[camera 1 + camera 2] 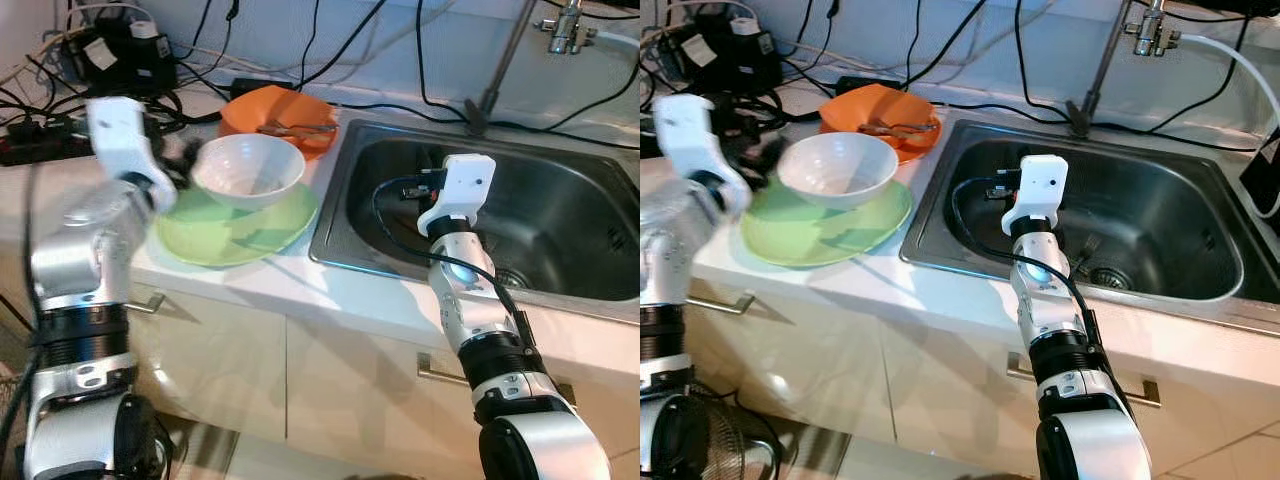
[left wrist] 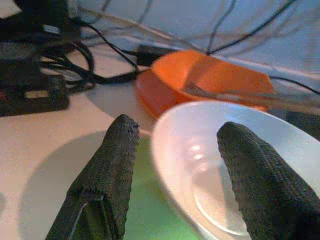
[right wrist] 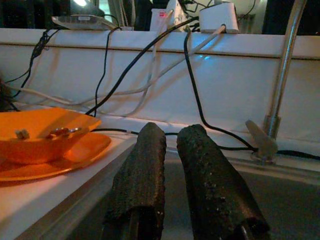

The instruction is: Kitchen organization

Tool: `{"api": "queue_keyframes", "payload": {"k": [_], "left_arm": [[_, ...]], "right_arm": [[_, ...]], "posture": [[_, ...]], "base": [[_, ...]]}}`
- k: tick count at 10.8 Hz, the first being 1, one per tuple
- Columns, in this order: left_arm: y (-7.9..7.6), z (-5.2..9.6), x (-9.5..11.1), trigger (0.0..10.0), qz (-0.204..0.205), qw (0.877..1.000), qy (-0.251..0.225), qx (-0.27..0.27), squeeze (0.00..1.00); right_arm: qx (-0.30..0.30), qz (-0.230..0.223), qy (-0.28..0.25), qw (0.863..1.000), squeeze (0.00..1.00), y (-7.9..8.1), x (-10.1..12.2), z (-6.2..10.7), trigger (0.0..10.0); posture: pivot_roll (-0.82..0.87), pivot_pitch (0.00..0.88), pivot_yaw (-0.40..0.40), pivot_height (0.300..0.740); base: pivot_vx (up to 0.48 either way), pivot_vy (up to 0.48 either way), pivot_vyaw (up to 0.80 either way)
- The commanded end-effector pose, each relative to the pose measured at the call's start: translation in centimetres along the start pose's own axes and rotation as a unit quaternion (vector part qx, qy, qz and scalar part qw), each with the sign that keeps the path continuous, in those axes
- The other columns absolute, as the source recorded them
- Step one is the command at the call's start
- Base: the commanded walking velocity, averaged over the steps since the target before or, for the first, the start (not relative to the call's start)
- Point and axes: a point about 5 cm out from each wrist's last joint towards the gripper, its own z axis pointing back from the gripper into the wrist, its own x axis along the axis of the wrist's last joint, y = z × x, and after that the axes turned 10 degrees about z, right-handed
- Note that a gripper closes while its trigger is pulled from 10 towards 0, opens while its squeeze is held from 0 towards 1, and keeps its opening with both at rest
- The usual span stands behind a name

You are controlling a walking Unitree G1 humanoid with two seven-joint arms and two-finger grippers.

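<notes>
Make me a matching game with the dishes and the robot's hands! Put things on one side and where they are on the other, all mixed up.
Things:
1. white bowl
2. orange bowl
3. right gripper
4. left gripper

Places or states:
A. over the sink, fingers close together
B. on the green plate
C. open at the white bowl's rim
D. holds a fork, near the cables

Pairs: 1-B, 2-D, 3-A, 4-C

White bowl [image 1: 248,168] on pale green plate [image 1: 235,232]. Orange bowl [image 1: 280,115] on orange plate [image 3: 75,152]. Worktop [image 1: 270,280] white. Sink [image 1: 560,215] grey steel, shiny. Cables [image 1: 150,95] black, some white. Left pincer [image 2: 177,165] fingers black, dotted texture; right pincer [image 3: 172,175] same. Arms silver with white and black parts. Cupboard fronts [image 1: 330,385] cream.
</notes>
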Motion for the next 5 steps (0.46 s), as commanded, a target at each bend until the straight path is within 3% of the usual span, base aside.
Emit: {"api": "queue_keyframes", "payload": {"k": [1,5], "left_arm": [[-0.21,-0.09,-0.24,10.0,-0.003,1.0,0.013,-0.002,0.0],[0.56,-0.06,0.25,10.0,0.001,0.999,0.016,0.045,0.0]], "right_arm": [[-0.002,0.001,0.004,1.0,0.0,-0.13,0.07,-0.25,10.0],[-0.003,0.0,0.005,1.0,0.0,-0.11,0.05,-0.26,10.0]], "posture": [[0.25,0.034,-0.019,0.74],[0.25,0.038,-0.019,0.74]], "base": [[0.0,0.0,0.0],[0.0,0.0,0.0]]}}
